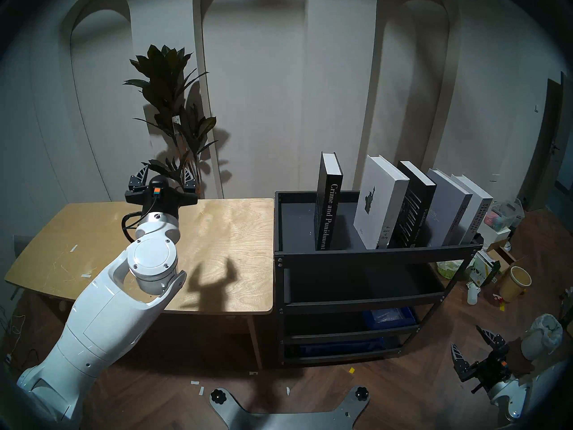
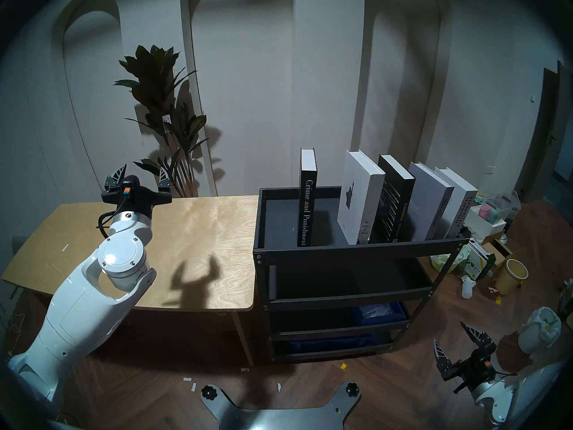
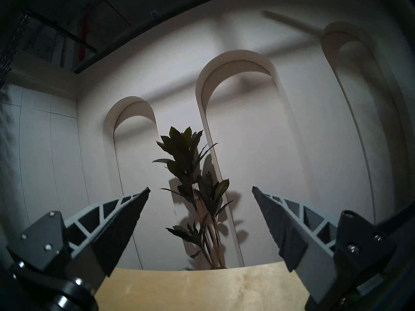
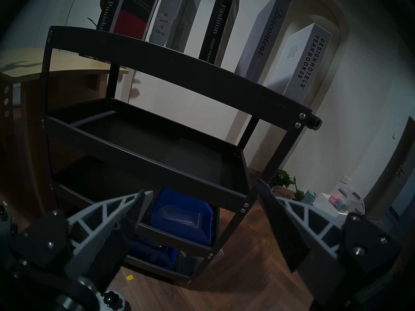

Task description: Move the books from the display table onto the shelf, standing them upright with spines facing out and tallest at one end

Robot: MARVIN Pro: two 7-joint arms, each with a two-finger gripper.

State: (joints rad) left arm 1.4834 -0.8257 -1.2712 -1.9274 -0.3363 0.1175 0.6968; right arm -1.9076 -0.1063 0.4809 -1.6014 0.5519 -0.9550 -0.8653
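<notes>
all five books are already on the top tier of the black shelf (image 1: 372,252), none left on the display table (image 1: 217,234) beside it, so the moving looks done. "crime and punishment" (image 1: 327,209) stands straight and alone toward the table end of the shelf, spine out, a gap between it and the others. the white statue of liberty book (image 1: 376,203), the black "fashion" (image 1: 415,206), the grey "discontent" (image 1: 446,215) and the "design hotels yearbook" (image 1: 476,215) stand upright toward the far end of the shelf, with gaps between them. the heights seem to step down away from the table, which fits tallest at one end. the left gripper (image 1: 163,176) hangs over the table's back edge, well apart from the shelf, fingers spread wide and holding nothing. the right gripper (image 1: 471,347) sits low in front of the shelf's far corner, also spread and empty. i'd guess what remains is drawing the arm back.
</notes>
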